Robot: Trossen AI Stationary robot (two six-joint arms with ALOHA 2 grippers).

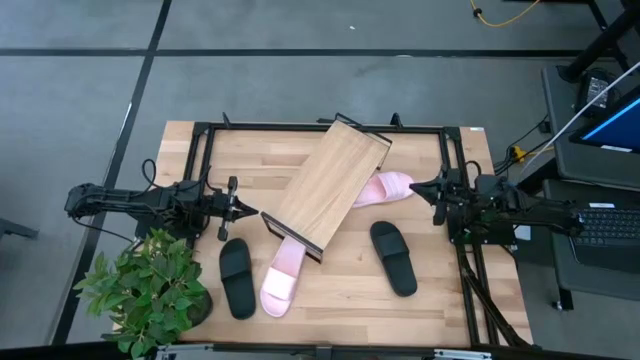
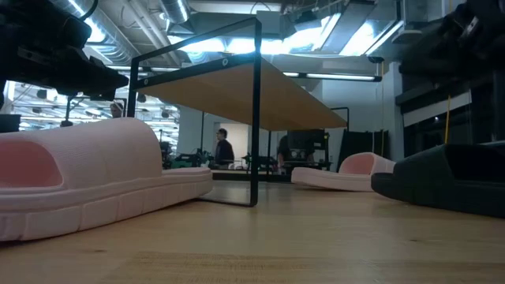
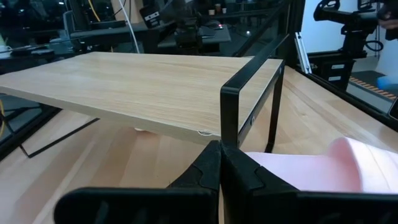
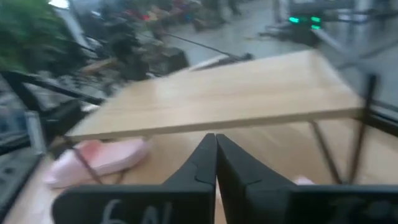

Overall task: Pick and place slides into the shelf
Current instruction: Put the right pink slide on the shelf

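Note:
The shelf point(image 1: 332, 185), a light-wood board on a thin black frame, stands at an angle across the middle of the table. One pink slide point(image 1: 280, 275) lies with an end under the shelf's lower lip. The other pink slide point(image 1: 385, 188) pokes out from under its right edge. Two black slides rest flat on the table, one point(image 1: 237, 277) beside the near pink slide and one point(image 1: 393, 257) to the right. My left gripper point(image 1: 250, 212) hovers shut just left of the shelf point(image 3: 143, 87). My right gripper point(image 1: 420, 187) hovers shut to the right of the shelf point(image 4: 224, 99), near the far pink slide point(image 4: 99, 158).
A potted plant point(image 1: 150, 290) stands at the table's near left corner. A black metal frame point(image 1: 200, 150) borders the tabletop. There is bare wood between the shelf and the right black slide, and along the far edge. People show in the room beyond the table.

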